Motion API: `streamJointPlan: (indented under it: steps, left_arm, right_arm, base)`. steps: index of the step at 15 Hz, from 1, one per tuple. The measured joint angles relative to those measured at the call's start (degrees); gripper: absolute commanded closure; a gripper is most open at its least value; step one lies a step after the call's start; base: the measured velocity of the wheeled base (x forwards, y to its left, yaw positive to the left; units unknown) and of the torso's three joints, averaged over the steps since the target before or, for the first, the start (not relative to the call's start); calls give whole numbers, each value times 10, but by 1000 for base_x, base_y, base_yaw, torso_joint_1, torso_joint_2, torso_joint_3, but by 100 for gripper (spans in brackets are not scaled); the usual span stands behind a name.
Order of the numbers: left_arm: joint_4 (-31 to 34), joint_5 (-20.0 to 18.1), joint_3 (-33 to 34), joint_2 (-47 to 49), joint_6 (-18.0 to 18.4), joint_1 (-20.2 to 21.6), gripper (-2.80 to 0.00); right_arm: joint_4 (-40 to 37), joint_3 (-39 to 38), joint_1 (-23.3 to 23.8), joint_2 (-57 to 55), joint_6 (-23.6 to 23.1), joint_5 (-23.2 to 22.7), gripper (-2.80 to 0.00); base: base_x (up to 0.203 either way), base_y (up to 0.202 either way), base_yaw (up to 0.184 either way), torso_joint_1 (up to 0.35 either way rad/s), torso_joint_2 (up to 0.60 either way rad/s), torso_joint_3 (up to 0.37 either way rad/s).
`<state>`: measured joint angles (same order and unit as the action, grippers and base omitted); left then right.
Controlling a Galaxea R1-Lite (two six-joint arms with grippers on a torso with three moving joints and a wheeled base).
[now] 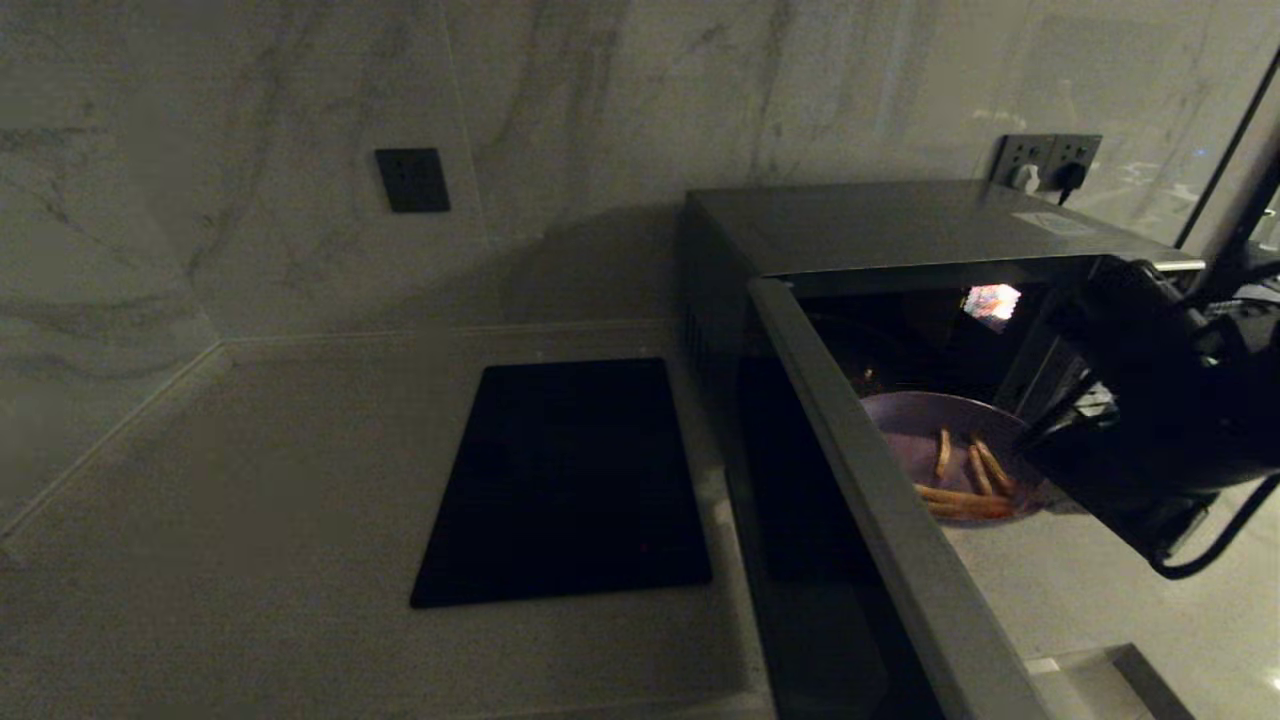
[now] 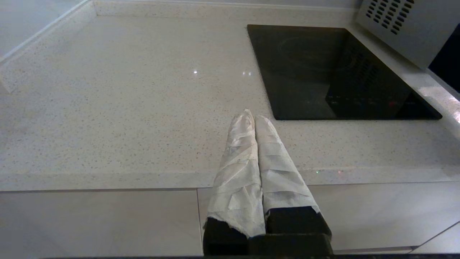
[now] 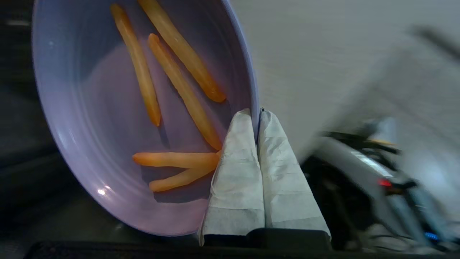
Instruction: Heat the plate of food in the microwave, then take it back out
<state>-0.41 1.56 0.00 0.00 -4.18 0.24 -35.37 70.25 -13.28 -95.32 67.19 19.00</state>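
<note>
The silver-grey microwave (image 1: 900, 225) stands at the back right with its door (image 1: 880, 500) swung open toward me. The lavender plate of food (image 1: 915, 425) is at the mouth of the dark cavity, with several orange fries (image 1: 965, 500) on it. My right gripper (image 1: 1040, 478) reaches in from the right. In the right wrist view the gripper (image 3: 256, 113) is shut on the rim of the plate (image 3: 90, 126), one wrapped finger on each side, next to the fries (image 3: 183, 90). My left gripper (image 2: 254, 116) is shut on nothing and hangs over the counter's front edge.
A flat black cooktop panel (image 1: 570, 480) lies in the pale speckled countertop (image 2: 125, 90) left of the microwave. A dark wall socket (image 1: 412, 180) is on the marble wall. Plugged outlets (image 1: 1045, 160) sit behind the microwave. The microwave's vented side (image 2: 406, 25) is right of the cooktop (image 2: 323, 72).
</note>
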Motion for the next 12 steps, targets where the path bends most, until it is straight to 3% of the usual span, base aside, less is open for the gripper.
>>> streamJointPlan:
  steps: [3, 5, 12]
  left_arm:
    - [0, 0, 0, 0, 0, 0, 0]
    - [0, 0, 0, 0, 0, 0, 0]
    - [0, 0, 0, 0, 0, 0, 0]
  right_arm:
    - [-10, -75, 6, 65, 2, 46, 0]
    - [-41, -93, 38, 94, 5, 67, 0]
    - [-37, -99, 248, 107, 3, 93, 0]
  base:
    - [0, 0, 0, 0, 0, 0]
    - [0, 0, 0, 0, 0, 0]
    - [0, 0, 0, 0, 0, 0]
